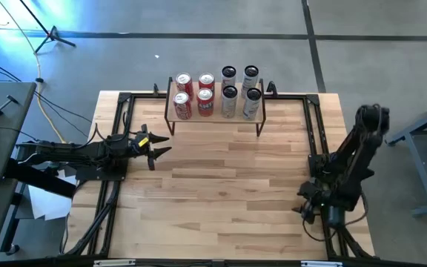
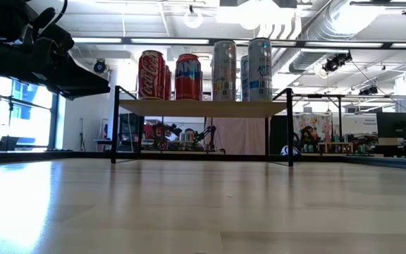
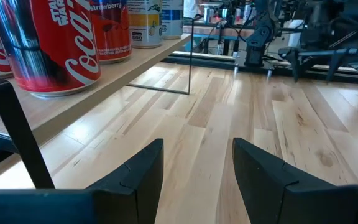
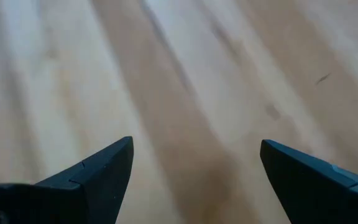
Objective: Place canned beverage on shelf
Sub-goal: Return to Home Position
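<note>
The shelf [image 1: 213, 119], a low wood plank on thin black legs, stands at the table's far edge. Several cans stand upright on their bases on it: red ones [image 1: 193, 94] on the left, silver ones [image 1: 240, 90] on the right. In the low view they show as red cans [image 2: 166, 74] and silver cans [image 2: 242, 69] on the shelf [image 2: 203, 107]. My left gripper [image 1: 156, 147] is at the table's left, near the shelf's left end, open and holding nothing [image 3: 197, 162]. My right gripper [image 4: 194, 168] hangs open over bare wood at the table's near right [image 1: 308, 202].
Black metal frames [image 1: 117, 148] run along the table's left and right sides. A bare wooden tabletop [image 1: 228, 193] lies between the two arms and in front of the shelf. Beyond the table, cables and a stand lie on the grey floor [image 1: 50, 37].
</note>
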{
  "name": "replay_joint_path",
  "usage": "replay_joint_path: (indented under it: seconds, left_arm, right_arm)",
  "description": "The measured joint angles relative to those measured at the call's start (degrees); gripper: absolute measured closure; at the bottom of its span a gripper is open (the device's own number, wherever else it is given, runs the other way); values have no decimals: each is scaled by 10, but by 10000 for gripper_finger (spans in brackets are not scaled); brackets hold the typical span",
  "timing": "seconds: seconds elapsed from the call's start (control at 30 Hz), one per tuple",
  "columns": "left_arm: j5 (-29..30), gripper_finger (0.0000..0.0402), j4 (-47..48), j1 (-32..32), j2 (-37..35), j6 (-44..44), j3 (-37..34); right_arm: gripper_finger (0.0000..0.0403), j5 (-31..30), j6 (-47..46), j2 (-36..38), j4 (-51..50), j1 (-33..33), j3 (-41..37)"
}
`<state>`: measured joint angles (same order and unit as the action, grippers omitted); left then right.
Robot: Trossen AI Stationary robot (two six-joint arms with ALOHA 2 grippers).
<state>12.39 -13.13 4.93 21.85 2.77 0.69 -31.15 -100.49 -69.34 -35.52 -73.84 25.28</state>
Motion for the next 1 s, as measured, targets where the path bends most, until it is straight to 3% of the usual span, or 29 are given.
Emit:
replay_joint_path:
  seconds: [0.27,0.5,0.8,1.0]
  left_arm:
    - [0,231,0,0,0,0,0]
    - [0,231,0,0,0,0,0]
    - [0,231,0,0,0,0,0]
    - [0,231,0,0,0,0,0]
  right_arm:
    - [64,89,0,218,-1,39,0]
    - [64,114,-30,378,-31,91,0]
    - [64,145,-173,488,-31,141,0]
    - [64,148,-253,534,91,173,0]
